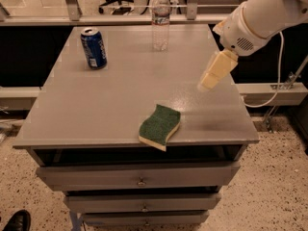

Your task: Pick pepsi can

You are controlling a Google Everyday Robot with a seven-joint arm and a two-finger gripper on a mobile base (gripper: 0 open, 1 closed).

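Note:
The pepsi can (pixel 94 47) stands upright on the far left part of the grey table top (pixel 110 105). It is dark blue with a silver top and white lettering. My gripper (pixel 210 80) hangs above the right side of the table, on the end of the white arm (pixel 260 18) that comes in from the upper right. It is far to the right of the can and holds nothing that I can see.
A clear plastic water bottle (pixel 160 21) stands at the back centre of the table. A green and yellow sponge (pixel 160 126) lies near the front edge. The table has drawers (pixel 139 177) below. A black shoe (pixel 17 221) shows at the lower left on the floor.

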